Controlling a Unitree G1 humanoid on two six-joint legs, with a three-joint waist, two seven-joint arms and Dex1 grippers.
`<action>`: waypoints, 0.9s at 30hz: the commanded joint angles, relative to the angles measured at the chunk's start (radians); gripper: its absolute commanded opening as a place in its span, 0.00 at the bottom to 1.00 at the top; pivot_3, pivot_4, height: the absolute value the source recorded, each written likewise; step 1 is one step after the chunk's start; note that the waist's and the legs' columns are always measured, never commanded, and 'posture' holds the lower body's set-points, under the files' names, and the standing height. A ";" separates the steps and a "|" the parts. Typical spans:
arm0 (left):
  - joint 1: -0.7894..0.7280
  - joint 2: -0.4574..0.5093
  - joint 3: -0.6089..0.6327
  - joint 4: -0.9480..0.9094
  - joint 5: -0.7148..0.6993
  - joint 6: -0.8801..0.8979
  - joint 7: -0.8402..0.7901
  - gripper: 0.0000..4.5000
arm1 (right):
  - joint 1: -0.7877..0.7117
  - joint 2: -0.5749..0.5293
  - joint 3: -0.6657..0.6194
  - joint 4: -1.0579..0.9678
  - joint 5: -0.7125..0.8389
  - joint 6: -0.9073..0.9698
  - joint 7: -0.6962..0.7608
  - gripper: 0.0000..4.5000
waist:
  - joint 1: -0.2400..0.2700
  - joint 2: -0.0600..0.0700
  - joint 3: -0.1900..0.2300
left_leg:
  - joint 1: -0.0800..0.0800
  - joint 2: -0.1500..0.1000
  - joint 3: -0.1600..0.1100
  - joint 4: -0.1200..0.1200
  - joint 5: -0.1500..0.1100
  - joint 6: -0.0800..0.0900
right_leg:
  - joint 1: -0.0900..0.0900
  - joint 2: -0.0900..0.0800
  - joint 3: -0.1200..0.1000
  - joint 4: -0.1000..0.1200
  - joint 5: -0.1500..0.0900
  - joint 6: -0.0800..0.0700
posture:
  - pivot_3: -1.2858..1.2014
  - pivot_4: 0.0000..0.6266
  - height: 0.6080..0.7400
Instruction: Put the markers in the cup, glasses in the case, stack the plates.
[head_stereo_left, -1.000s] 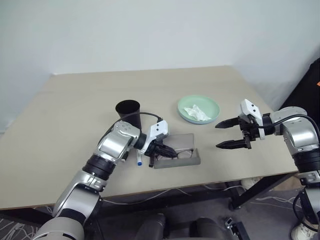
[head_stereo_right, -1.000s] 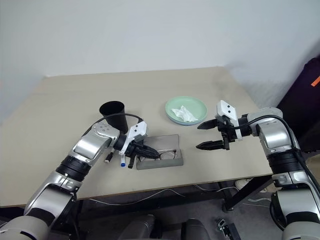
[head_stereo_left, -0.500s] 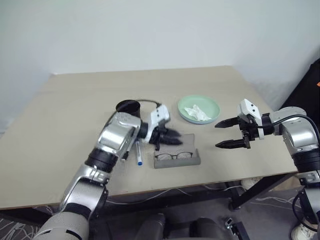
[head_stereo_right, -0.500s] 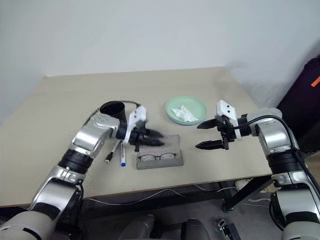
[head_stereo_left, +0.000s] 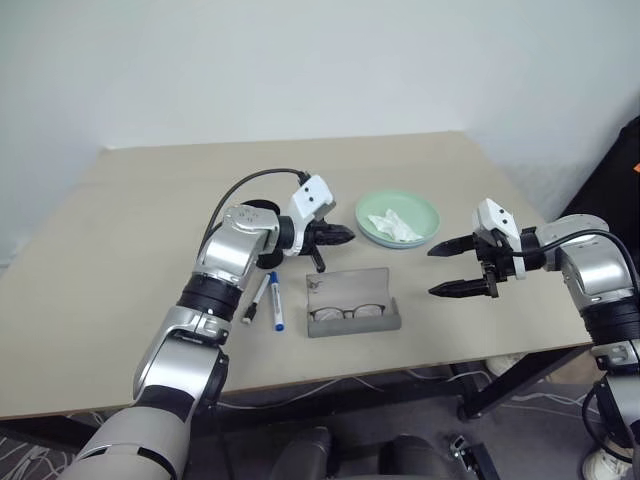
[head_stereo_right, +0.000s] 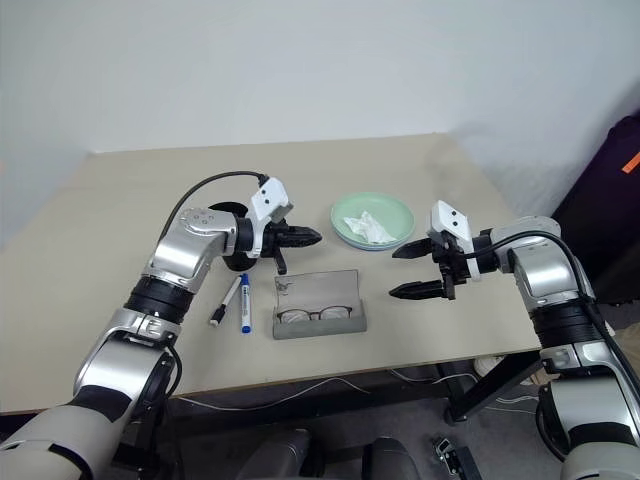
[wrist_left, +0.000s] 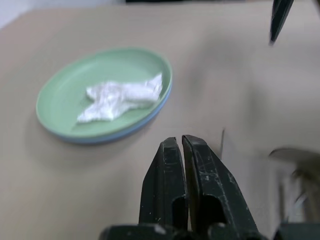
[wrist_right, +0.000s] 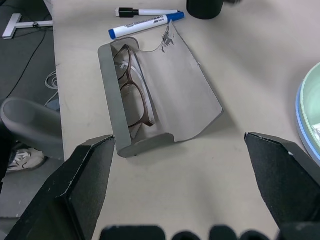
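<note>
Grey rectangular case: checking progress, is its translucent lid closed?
No, the grey rectangular case lies open, its lid laid back, thin dark-framed glasses inside.

A mint green plate (head_stereo_left: 397, 217) sits on a light blue plate (wrist_left: 135, 128) and holds white tissue (head_stereo_left: 393, 226). The beige table (head_stereo_left: 150, 250) carries a grey case (head_stereo_left: 352, 318) with dark, perhaps reddish-brown, glasses (wrist_right: 136, 94). At centre left lie white markers, one blue-capped (head_stereo_left: 275, 300), one black-capped (head_stereo_left: 256, 299), beside a black cup (head_stereo_left: 256, 213).

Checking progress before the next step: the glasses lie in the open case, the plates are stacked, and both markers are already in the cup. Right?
Not quite. Both markers lie on the table beside the case, not in the cup, as the left eye view shows. The glasses and stacked plates are as you say.
</note>
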 joint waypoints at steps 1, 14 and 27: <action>0.008 0.018 -0.035 -0.017 0.046 -0.066 -0.008 0.01 | -0.032 -0.005 -0.015 -0.011 0.005 -0.011 0.001 1.00 | -0.001 0.000 0.000 | 0.000 0.000 0.000 0.000 0.000 0.000 | 0.000 0.000 0.000 0.000 0.000 0.000 | 0.52 0.00 0.90; 0.073 0.052 -0.103 -0.064 0.122 -0.103 -0.057 0.01 | -0.026 -0.001 -0.018 -0.025 0.012 -0.005 0.000 1.00 | -0.001 0.000 0.000 | 0.000 0.000 0.000 -0.001 0.000 0.000 | -0.001 0.000 0.000 0.000 0.000 0.000 | 0.52 0.00 0.90; 0.125 0.070 -0.103 -0.182 0.100 -0.050 -0.121 0.01 | -0.030 -0.001 -0.014 -0.027 0.009 -0.005 0.002 1.00 | 0.000 0.000 0.000 | 0.000 0.000 0.000 -0.001 0.000 0.000 | 0.000 -0.001 0.000 0.000 0.000 0.000 | 0.52 0.00 0.90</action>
